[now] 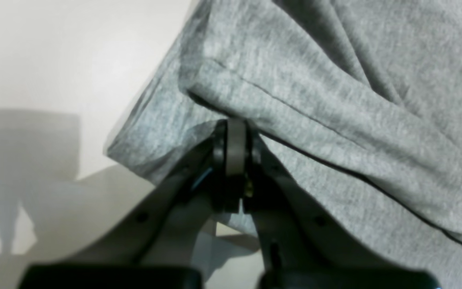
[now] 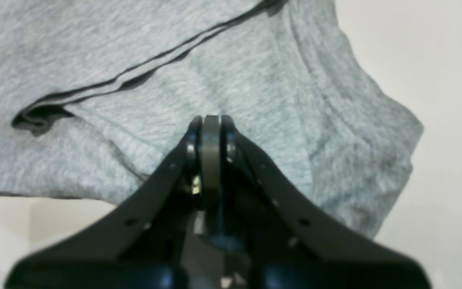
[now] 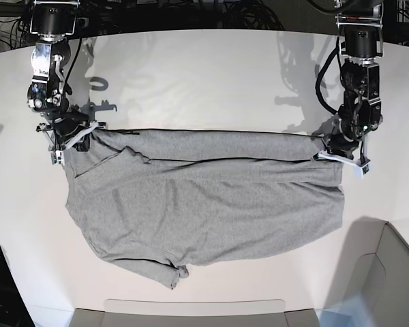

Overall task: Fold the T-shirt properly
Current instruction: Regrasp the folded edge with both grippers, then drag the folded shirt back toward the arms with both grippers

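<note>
Base view: both arms reaching down, jaws pinched on opposite corners of the T-shirt (image 3: 204,197).

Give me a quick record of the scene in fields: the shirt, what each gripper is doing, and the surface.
garment: grey T-shirt, spread flat, far edge partly folded over
left gripper: shut on the T-shirt's far edge
right gripper: shut on the T-shirt's opposite far corner
surface: white table
lettering: none visible
</note>
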{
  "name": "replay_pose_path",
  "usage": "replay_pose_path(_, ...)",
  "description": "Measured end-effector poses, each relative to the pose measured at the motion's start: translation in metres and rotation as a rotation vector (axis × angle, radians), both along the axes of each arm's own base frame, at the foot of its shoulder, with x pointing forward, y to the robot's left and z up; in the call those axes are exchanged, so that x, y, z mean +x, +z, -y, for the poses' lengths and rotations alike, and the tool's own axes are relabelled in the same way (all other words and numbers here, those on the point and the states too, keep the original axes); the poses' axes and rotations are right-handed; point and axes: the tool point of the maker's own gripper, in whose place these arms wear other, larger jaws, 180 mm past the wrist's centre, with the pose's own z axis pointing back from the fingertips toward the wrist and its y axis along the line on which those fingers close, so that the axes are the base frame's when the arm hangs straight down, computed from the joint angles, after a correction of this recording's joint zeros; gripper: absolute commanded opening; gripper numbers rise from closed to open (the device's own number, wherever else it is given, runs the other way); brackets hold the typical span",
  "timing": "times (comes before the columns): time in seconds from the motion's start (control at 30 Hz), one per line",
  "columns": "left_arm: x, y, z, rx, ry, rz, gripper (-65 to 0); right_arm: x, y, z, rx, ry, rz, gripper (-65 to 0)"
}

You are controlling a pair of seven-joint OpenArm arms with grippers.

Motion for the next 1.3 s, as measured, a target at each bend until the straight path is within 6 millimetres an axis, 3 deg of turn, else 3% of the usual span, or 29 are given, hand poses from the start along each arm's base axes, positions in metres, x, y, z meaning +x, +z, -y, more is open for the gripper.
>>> replay_pose_path(0.33,-0.029,0.001,-0.002,0.045,-0.039,-0.013,-65.0,-0.016,-0.004,-0.011,0.016,0.084,-0.003,-64.0)
replay_pose_path(0.7,-0.046,-0.005,-0.006,0.064,-0.043,-0.013,-65.0,-0.031,-0.005,-0.007,0.049,0.073,0.001,-64.0)
replay_pose_path(0.9,-0.055,-0.005,-0.007,0.082,-0.047,-0.004,-65.0,-0.05,-0.004,-0.009,0.032,0.089,-0.01,-64.0)
replay_pose_path(1.1,-0.082,0.001,-0.002,0.104,-0.075,-0.034,-65.0,-0.062,-0.005,-0.011,0.022,0.1,-0.02,-64.0)
replay_pose_path(1.3,-0.107,0.003,-0.013,0.094,-0.046,-0.046,-65.0,-0.077,-0.005,-0.015,0.018,0.113,-0.033,-64.0)
